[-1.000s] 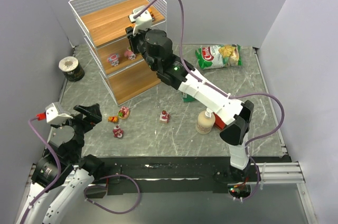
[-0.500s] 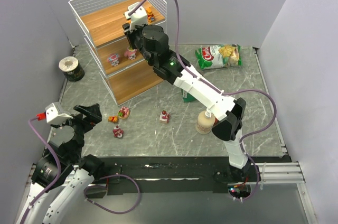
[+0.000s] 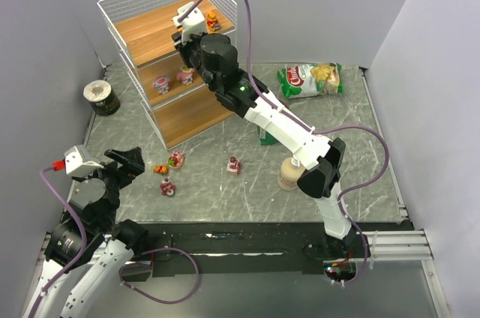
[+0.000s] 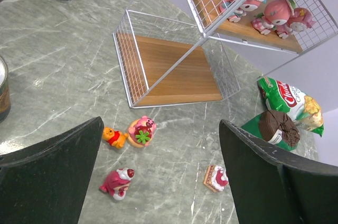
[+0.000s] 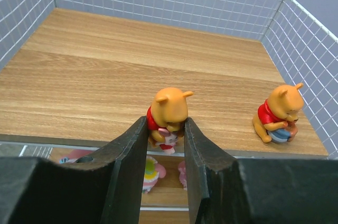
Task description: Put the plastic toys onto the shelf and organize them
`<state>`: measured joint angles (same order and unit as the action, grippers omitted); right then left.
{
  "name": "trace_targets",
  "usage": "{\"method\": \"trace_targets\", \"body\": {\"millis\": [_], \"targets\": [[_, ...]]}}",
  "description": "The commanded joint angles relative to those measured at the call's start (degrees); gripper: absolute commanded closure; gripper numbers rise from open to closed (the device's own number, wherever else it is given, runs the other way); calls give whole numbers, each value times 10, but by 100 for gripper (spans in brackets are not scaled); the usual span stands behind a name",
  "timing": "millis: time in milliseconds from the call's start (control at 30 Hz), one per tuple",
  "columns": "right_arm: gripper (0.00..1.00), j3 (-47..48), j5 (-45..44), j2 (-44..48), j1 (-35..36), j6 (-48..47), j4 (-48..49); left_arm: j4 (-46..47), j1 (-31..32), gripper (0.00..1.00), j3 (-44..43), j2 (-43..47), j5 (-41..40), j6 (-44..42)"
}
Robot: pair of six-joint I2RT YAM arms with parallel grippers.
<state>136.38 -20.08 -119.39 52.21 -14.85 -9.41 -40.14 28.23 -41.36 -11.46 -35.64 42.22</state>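
Second bear arrives at the top tier

The right gripper (image 5: 165, 126) is clamped on an orange-yellow plastic bear in a red shirt (image 5: 170, 109), held at the front edge of the white wire shelf (image 5: 105, 71), on its top wooden tier. A matching bear (image 5: 277, 114) already stands there. Pink figurines (image 3: 161, 84) occupy the middle tier. Four small toys (image 4: 141, 131) remain on the grey marble table (image 4: 63, 76), below the splayed left gripper (image 4: 161, 129).

Bright, even overhead light is filling every view, laying only soft shadows on the grey marbled tabletop (image 3: 225, 194) beside the white wire-frame shelf with wooden tiers (image 3: 154, 33). The black fingers (image 4: 47, 176) of the left gripper (image 4: 159, 123) and of the right gripper (image 5: 165, 123) are blurring close to the lens, while the orange-yellow plastic bear figurine (image 5: 170, 108) is showing sharp.
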Motion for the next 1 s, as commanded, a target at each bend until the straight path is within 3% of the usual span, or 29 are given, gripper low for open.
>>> {"method": "trace_targets", "body": {"millis": [0, 400, 967], "targets": [[85, 35, 6, -11, -5, -24, -3, 12, 1, 4, 1, -2, 4, -9], [79, 43, 77, -19, -16, -60, -58, 11, 1, 3, 1, 11, 0, -6], [69, 12, 97, -26, -19, -150, -21, 9, 1, 4, 1, 4, -3, -5]]}}
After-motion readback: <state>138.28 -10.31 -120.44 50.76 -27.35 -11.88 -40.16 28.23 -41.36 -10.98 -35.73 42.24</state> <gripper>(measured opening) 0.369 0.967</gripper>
